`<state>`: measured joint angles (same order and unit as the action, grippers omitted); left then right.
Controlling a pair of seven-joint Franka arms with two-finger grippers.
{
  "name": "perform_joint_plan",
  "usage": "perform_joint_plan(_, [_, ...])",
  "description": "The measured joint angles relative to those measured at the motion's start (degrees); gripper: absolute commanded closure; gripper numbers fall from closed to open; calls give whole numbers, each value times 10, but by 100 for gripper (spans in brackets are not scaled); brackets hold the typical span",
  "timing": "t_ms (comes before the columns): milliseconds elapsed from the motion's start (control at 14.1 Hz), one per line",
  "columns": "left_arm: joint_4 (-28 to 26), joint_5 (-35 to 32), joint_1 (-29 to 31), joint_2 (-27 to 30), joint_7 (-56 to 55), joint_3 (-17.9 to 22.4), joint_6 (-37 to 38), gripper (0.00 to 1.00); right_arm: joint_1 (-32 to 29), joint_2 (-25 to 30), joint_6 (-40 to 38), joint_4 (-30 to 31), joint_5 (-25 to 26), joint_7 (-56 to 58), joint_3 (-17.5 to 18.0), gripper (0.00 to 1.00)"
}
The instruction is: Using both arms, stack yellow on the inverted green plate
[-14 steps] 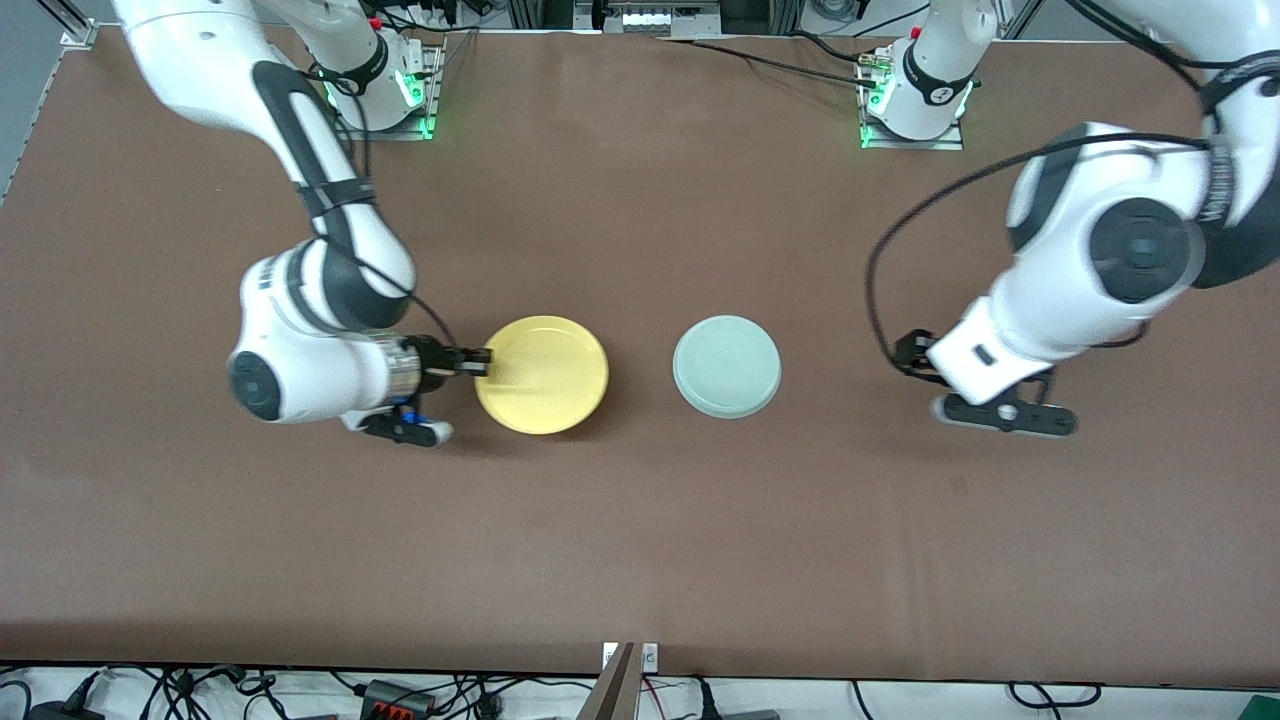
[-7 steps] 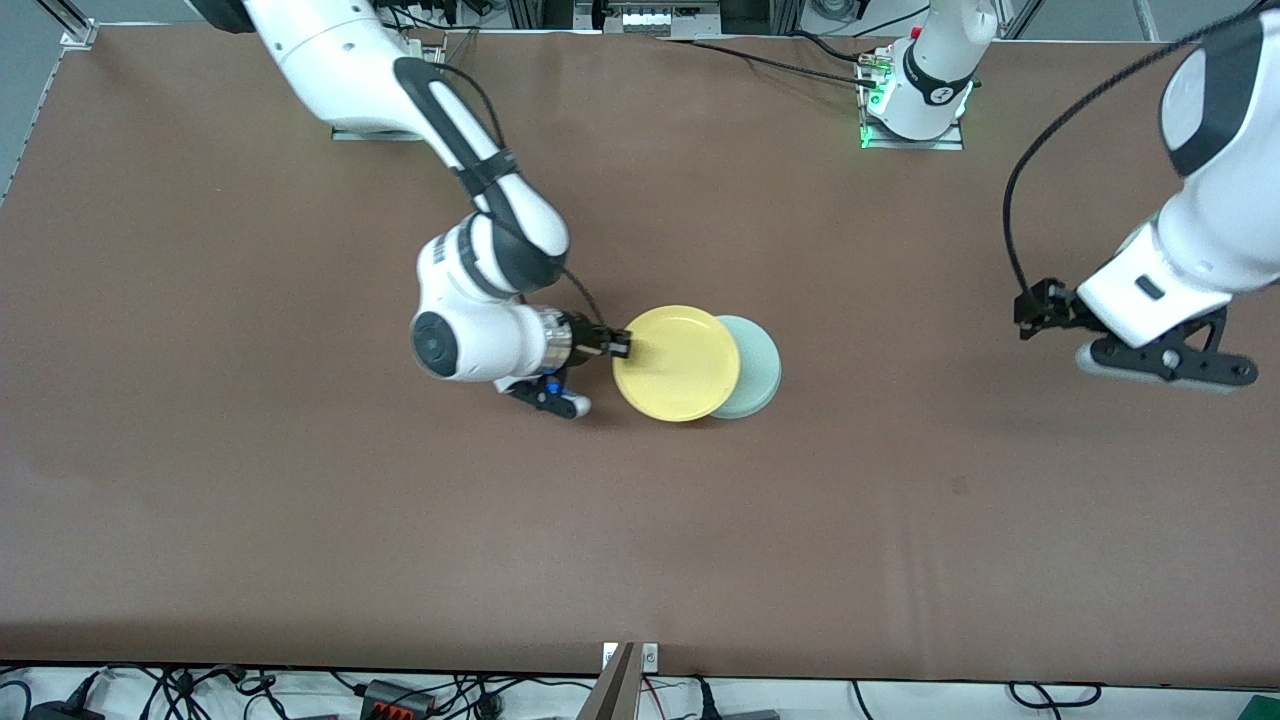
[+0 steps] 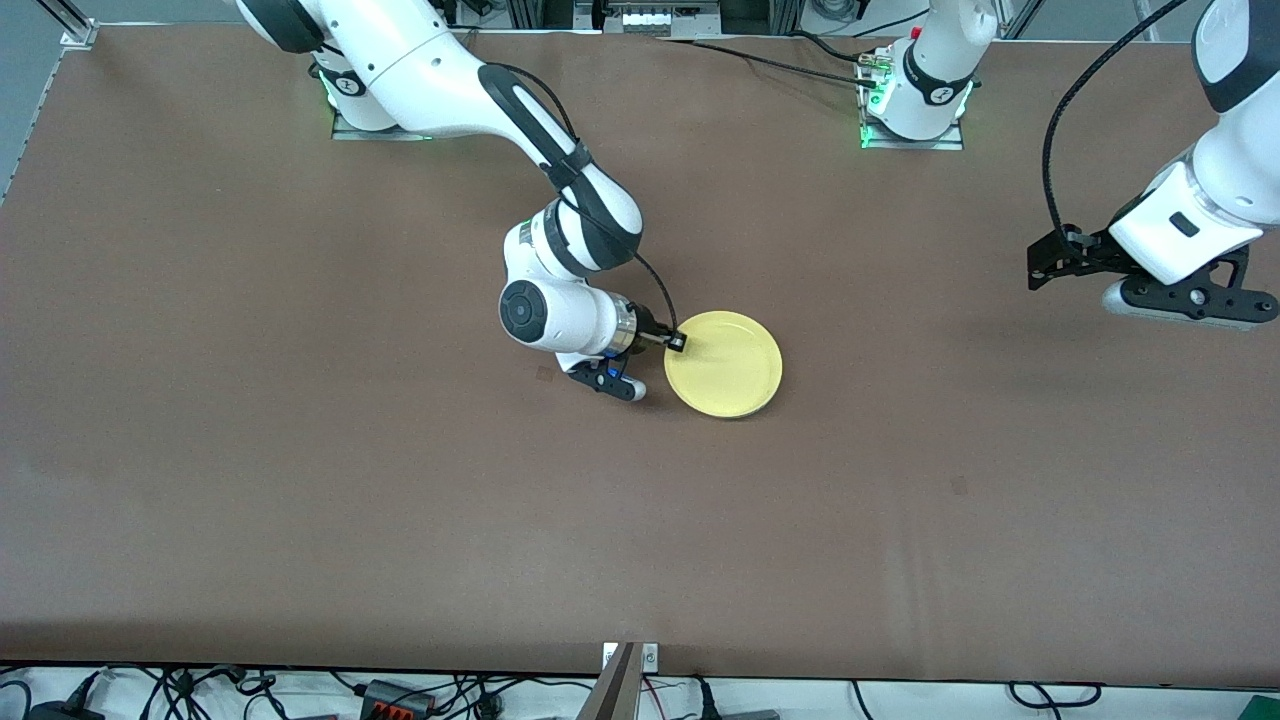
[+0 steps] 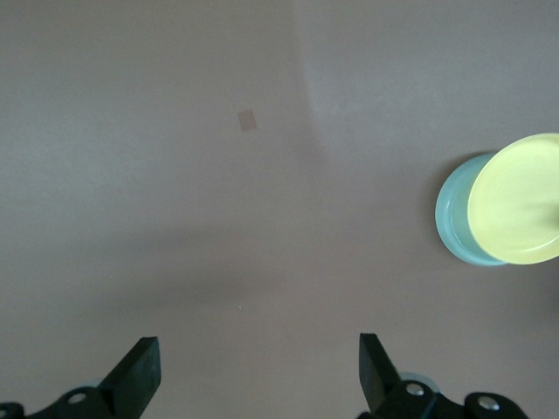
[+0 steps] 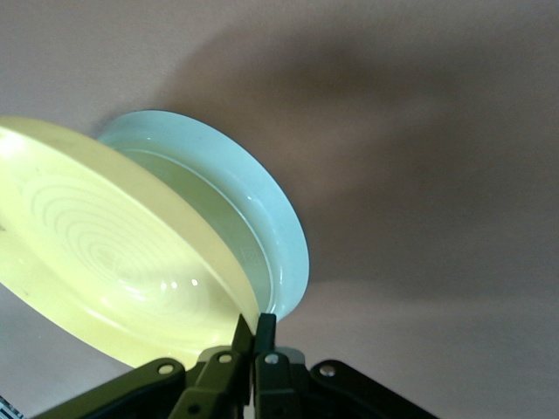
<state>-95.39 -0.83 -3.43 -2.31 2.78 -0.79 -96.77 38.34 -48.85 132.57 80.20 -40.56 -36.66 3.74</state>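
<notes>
The yellow plate (image 3: 724, 364) lies over the green plate and covers it in the front view. My right gripper (image 3: 678, 343) is shut on the yellow plate's rim at the side toward the right arm's end. In the right wrist view the shut fingers (image 5: 254, 339) pinch the yellow plate (image 5: 105, 262), which is tilted above the inverted green plate (image 5: 271, 218). My left gripper (image 3: 1042, 266) is open and empty, raised over bare table near the left arm's end. In the left wrist view, between its fingers (image 4: 256, 371), only table shows; the yellow plate (image 4: 520, 201) overlaps the green plate (image 4: 450, 218).
The brown table (image 3: 400, 500) carries nothing else near the plates. The arm bases (image 3: 910, 110) stand along the table's edge farthest from the front camera. Cables lie along the edge nearest the front camera.
My right gripper carried the yellow plate toward the left arm's end, from beside the green plate to over it. My left arm rose and drew away toward its end of the table.
</notes>
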Motion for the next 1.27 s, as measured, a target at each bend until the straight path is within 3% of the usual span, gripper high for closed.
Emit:
perform_joint_plan(283, [-37, 0, -2, 34, 1, 3, -11, 0, 12, -24, 15, -28, 0, -32, 0, 100])
perform_joint_plan(1132, [-36, 0, -6, 38, 1, 3, -14, 0, 19, -39, -32, -40, 0, -59, -4, 100])
perform_joint_plan(1203, [-36, 0, -6, 39, 1, 3, -12, 0, 18, -39, -37, -41, 0, -60, -5, 72])
perform_joint_plan(1274, [-36, 0, -6, 39, 1, 3, -8, 0, 18, -39, -38, -42, 0, -60, -6, 1])
